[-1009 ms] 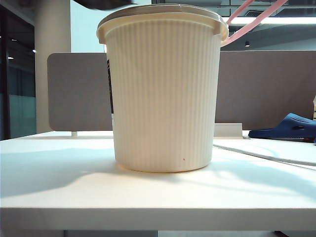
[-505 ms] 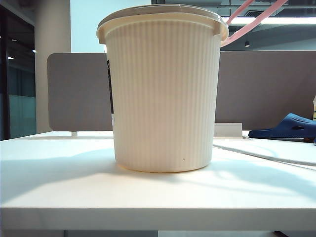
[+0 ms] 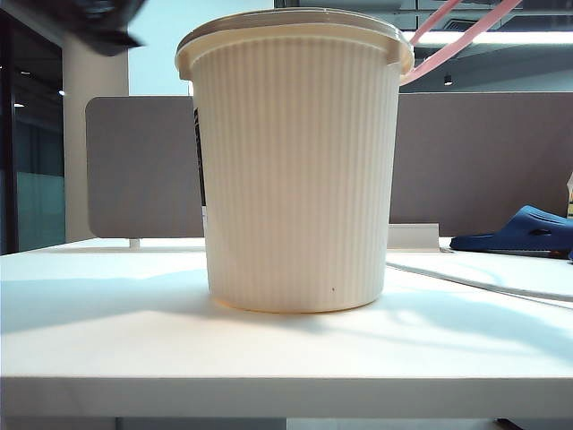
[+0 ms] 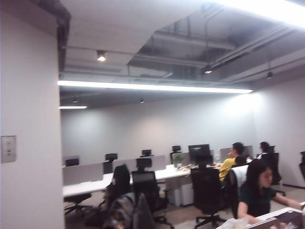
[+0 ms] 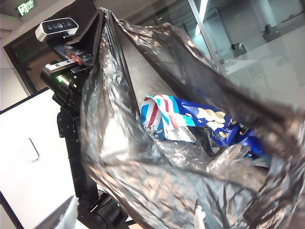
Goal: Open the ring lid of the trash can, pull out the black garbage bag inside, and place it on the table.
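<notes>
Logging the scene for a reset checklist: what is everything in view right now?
trash can: one, cream, centre of table
ring lid: one, pink, raised at the bin's right rim
black garbage bag: one, open, in front of the right wrist camera
snack wrapper: one, blue, inside the bag
slipper: one, blue, far right
partition panel: one, grey-brown, behind the bin
left gripper: shut, fingertips seen
right gripper: part open, fingertips seen, its camera faces the bag

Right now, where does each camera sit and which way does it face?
Exterior: low at the table edge, level on the trash can, ring lid raised; dark blur top left, perhaps the left arm.
Left wrist: aimed across the office; left pincer tips seen.
Right wrist: into the black garbage bag; right pincer tips seen, robot mast behind.
Shared: nothing certain.
</notes>
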`<state>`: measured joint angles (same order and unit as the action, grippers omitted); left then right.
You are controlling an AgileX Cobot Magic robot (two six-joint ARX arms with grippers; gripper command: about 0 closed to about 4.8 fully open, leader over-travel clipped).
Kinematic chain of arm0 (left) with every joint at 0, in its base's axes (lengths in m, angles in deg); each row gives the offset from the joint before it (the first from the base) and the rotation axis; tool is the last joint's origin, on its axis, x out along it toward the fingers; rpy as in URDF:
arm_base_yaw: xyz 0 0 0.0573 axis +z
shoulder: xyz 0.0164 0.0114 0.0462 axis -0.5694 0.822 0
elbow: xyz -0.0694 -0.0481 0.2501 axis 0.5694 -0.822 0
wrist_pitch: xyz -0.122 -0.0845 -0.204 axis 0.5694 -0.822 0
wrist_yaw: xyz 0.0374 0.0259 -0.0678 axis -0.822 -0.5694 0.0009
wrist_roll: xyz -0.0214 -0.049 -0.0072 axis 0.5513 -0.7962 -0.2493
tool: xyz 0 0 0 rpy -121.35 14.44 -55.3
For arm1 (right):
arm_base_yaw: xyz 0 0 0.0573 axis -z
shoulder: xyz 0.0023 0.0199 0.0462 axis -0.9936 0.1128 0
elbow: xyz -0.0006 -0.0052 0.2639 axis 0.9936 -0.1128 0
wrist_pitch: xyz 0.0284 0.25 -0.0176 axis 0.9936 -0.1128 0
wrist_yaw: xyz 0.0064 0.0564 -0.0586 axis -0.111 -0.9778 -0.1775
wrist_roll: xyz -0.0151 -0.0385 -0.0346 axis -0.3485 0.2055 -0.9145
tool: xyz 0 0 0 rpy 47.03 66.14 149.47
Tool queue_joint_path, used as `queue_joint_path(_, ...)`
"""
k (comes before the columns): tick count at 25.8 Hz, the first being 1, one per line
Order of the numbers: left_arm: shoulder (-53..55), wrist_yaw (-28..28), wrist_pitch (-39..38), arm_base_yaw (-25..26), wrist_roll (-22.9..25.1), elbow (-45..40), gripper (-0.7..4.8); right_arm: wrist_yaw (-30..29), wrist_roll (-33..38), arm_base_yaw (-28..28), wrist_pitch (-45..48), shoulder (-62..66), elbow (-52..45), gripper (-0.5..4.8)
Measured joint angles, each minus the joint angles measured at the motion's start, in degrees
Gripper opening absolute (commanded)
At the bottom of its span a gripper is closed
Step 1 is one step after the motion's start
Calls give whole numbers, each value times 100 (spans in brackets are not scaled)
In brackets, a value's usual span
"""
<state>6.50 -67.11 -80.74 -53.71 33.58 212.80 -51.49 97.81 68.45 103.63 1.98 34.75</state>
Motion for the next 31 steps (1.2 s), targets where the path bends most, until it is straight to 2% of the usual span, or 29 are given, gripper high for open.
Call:
queue_joint_path(6,-2,-472,-544,0,197,-4,-6,-37,-151,0,31,-92,-227,306)
queue_joint_path(16,225,-970,-745,0,387,-7,-6,-46,-625,-2,503,-686,-2210,306)
queue_joint_path(24,275,-1528,-719,28,791,-15,-6,-164,-638,9,1137,-1036,-3058,306)
queue_joint_path(28,286,-1596,-828,549,807,-13,-6,-195,-640,11,1178,-1161,-3263,306)
queue_joint_path(31,367,-1176,-1067,1335,343,-11,-6,-258,-640,11,1228,-1202,-3281,306)
